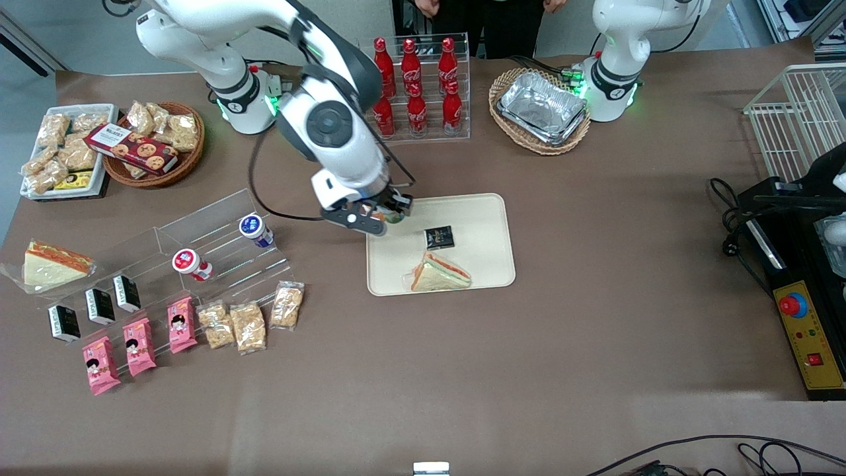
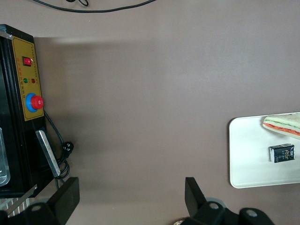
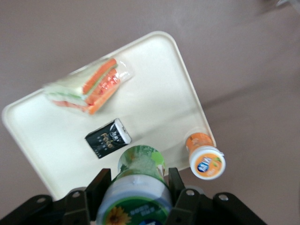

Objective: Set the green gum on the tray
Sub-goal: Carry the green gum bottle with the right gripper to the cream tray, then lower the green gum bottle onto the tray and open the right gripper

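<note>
My right gripper is shut on the green gum, a green bottle with a white cap and a green label. Its fingers press on both sides of the bottle. It holds the bottle above the corner of the beige tray that lies toward the working arm's end, farther from the front camera. The green gum peeks out under the hand in the front view. The tray carries a wrapped sandwich, a small black packet and an orange-bodied bottle.
The orange-bodied bottle stands on the tray just inside its rim, beside my gripper. A clear stepped shelf holds a blue bottle and a red-capped bottle. A rack of cola bottles stands farther from the camera.
</note>
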Controlling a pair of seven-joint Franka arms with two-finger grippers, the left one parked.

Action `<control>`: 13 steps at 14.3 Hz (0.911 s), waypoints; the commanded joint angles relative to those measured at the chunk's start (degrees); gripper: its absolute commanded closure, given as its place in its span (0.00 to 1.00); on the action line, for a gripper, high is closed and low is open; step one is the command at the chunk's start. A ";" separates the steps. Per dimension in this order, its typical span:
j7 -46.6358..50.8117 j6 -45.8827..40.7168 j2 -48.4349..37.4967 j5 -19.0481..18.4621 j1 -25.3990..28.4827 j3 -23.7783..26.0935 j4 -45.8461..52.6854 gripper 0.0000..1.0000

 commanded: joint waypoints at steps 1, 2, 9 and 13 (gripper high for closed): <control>5.82 6.72 6.57 -5.54 2.23 0.06 -1.80 0.94; 6.27 7.95 8.07 -6.34 2.50 0.06 -2.15 0.94; 6.45 18.33 11.42 -9.41 2.41 -0.73 -8.22 0.94; 7.50 18.86 12.13 -10.21 2.67 -0.73 -8.22 0.93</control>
